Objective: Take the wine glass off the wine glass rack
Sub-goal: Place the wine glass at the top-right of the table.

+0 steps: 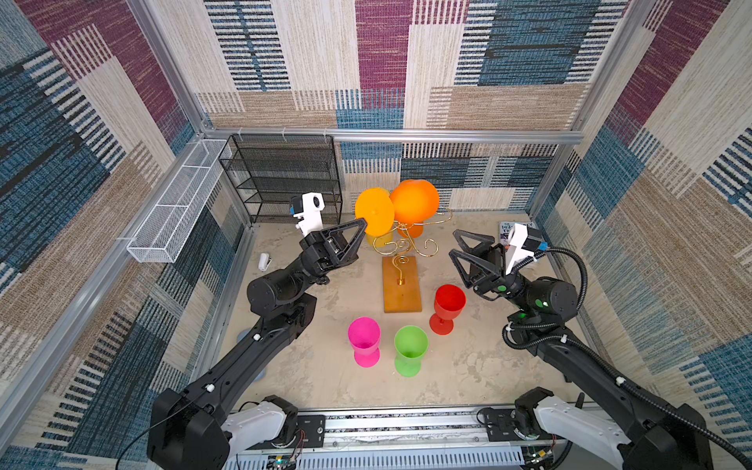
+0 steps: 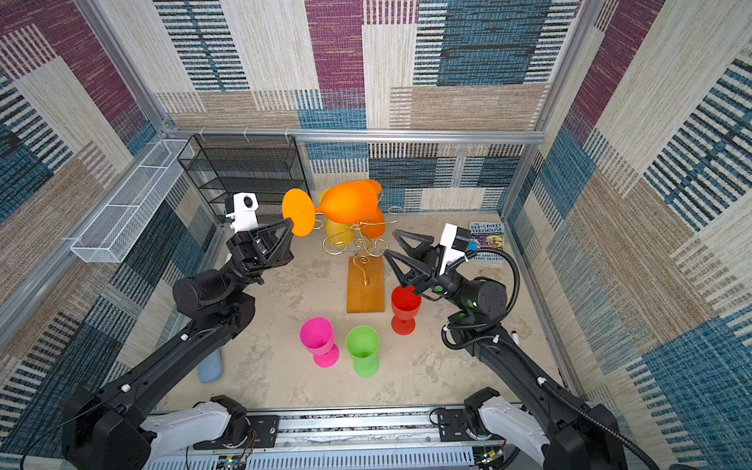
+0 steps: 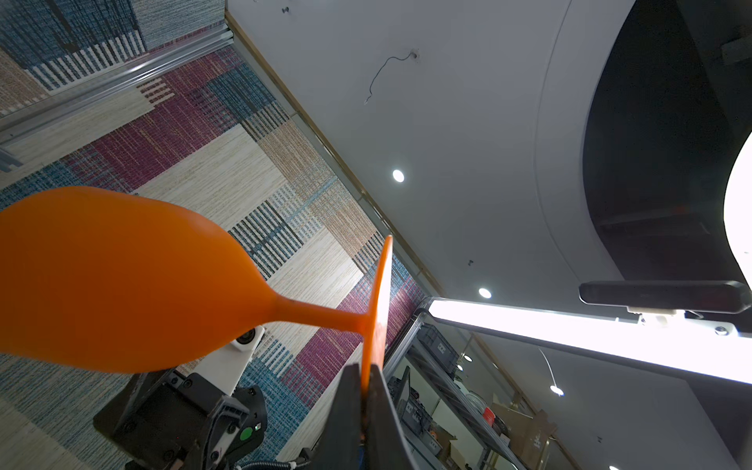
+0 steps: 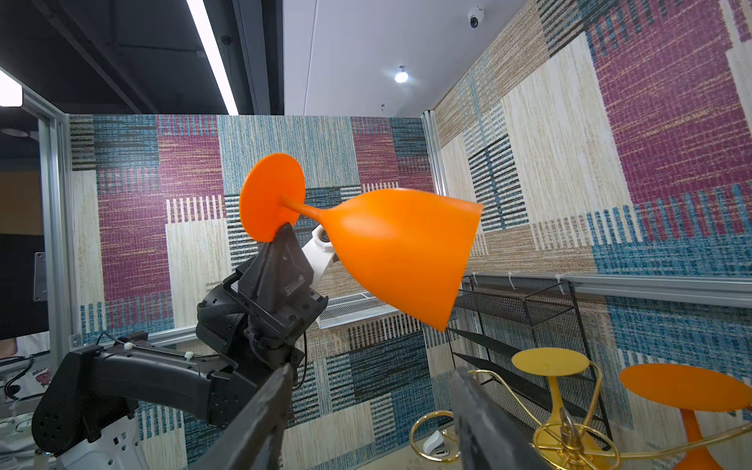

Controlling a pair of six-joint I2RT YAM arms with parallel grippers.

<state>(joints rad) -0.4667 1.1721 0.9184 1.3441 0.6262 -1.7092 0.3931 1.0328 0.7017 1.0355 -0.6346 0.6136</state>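
The orange wine glass (image 1: 415, 201) (image 2: 350, 201) lies on its side in the air above the wine glass rack. My left gripper (image 1: 363, 223) (image 3: 365, 368) is shut on the edge of its round foot (image 4: 272, 199). The rack's gold scroll arms (image 1: 407, 244) rise from an orange-brown wooden base (image 1: 401, 285) (image 2: 365, 285). A yellow glass (image 4: 549, 360) and another orange glass (image 4: 687, 386) hang upside down on the arms. My right gripper (image 1: 453, 243) (image 4: 372, 374) stands open and empty to the right of the rack, pointing toward the held glass.
Red (image 1: 447, 303), pink (image 1: 364, 339) and green (image 1: 410, 348) glasses stand upright on the floor in front of the rack base. A black mesh shelf (image 1: 285, 175) stands at the back left, a white wire basket (image 1: 179, 203) on the left wall. A book (image 2: 486, 240) lies back right.
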